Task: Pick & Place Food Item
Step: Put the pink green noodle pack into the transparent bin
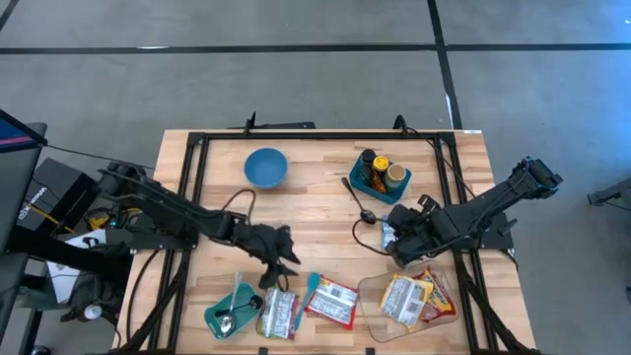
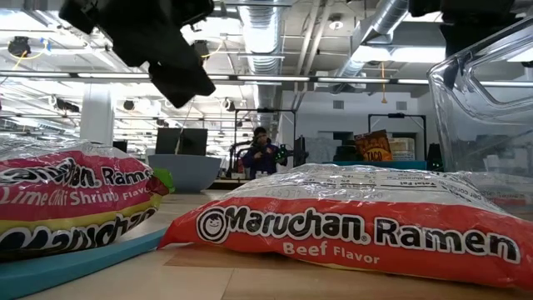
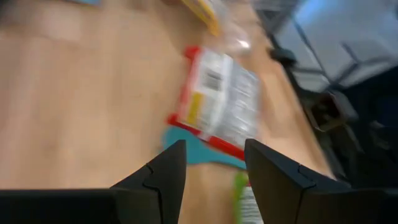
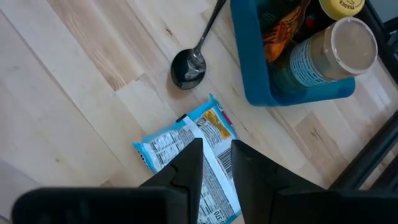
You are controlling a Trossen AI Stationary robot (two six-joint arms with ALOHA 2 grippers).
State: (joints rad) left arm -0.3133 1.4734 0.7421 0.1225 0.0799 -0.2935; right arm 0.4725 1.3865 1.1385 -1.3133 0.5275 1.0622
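- While both arms hover over the counter (image 1: 315,177), ramen packs (image 1: 331,302) lie along its near edge, within reach.
- Left end effector (image 1: 281,258) hangs just above them, fingers apart, grasping nothing.
- Right end effector (image 4: 214,163) holds a blue snack pack (image 4: 186,149), narrowly parted around it.

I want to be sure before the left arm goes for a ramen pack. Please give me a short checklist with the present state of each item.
1. left gripper empty, jaws apart: ok.
2. red ramen pack lies ahead of the left gripper, not covered: ok.
3. clear container has free space for another pack: cannot tell, two packs already lie in it.
4. right gripper away from the left arm's path: ok, it hovers with the small blue packet.
5. right gripper holds nothing: no, the small blue packet is between its fingers.
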